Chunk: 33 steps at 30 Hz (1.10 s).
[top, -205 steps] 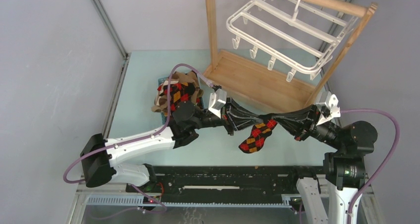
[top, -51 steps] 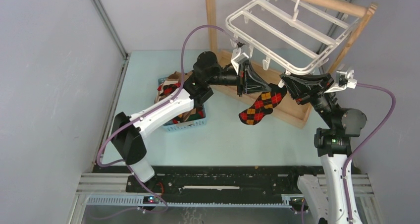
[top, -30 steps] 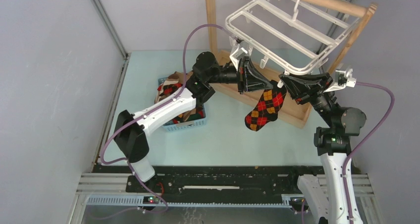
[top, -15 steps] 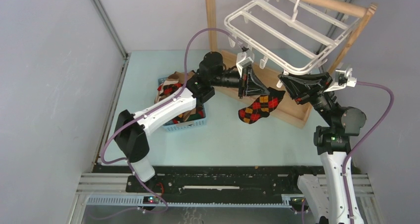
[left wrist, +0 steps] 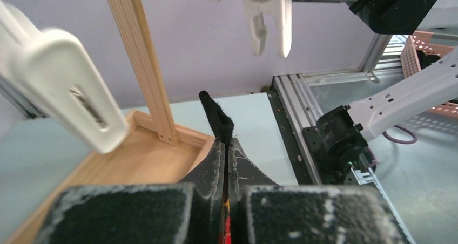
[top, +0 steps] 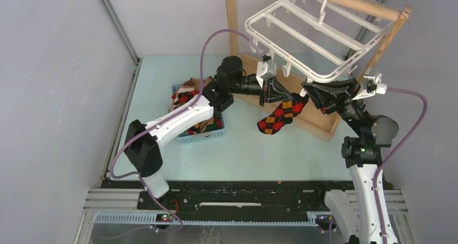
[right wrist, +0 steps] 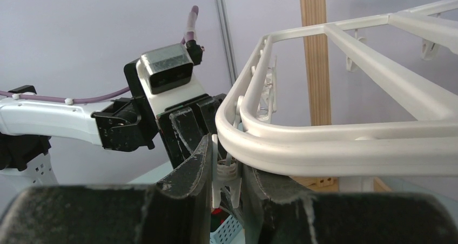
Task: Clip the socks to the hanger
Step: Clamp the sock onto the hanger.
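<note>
The white hanger (top: 318, 36) hangs by its hook from the wooden rail. My left gripper (top: 274, 93) is shut on the black cuff of an argyle sock (top: 275, 116), which dangles below it; the cuff tip (left wrist: 217, 117) sticks out past the fingertips, just below a white clip (left wrist: 268, 17). My right gripper (top: 309, 89) is shut on a clip (right wrist: 227, 174) under the hanger's front rim (right wrist: 324, 147), squeezing it. The two grippers nearly meet under the hanger's near corner. More socks (top: 186, 95) lie in the blue basket.
The tan wooden stand (top: 281, 90) with upright posts (left wrist: 141, 60) and a flat base sits behind the grippers. The blue basket (top: 202, 135) rests on the pale green table left of centre. Grey walls close in both sides.
Both arms moved over to the hanger with the sock. Over the last second the left gripper shifted slightly, and the sock swung below it.
</note>
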Each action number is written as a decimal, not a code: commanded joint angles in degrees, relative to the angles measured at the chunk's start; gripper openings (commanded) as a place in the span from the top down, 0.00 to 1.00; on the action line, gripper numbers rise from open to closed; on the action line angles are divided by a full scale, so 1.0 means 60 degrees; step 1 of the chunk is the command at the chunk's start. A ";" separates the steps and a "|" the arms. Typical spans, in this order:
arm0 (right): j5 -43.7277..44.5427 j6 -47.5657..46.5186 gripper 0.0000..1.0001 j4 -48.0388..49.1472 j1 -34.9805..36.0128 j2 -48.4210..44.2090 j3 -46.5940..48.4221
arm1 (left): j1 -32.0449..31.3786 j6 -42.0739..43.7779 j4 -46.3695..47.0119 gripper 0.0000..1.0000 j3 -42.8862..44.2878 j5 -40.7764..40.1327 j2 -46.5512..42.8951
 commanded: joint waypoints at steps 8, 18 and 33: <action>-0.1081 0.0150 0.96 0.0350 0.0176 -0.0155 0.0369 | 0.0073 0.0280 0.1788 1.00 0.0364 0.0367 -0.0666; -0.1198 0.0144 0.96 0.0417 0.0187 -0.0156 0.0372 | 0.0067 0.0392 0.1778 1.00 0.0243 0.0991 -0.0858; -0.1271 0.0100 0.96 0.0439 0.0182 -0.0113 0.0372 | 0.0067 -0.0011 0.2005 1.00 0.0419 0.1490 -0.0765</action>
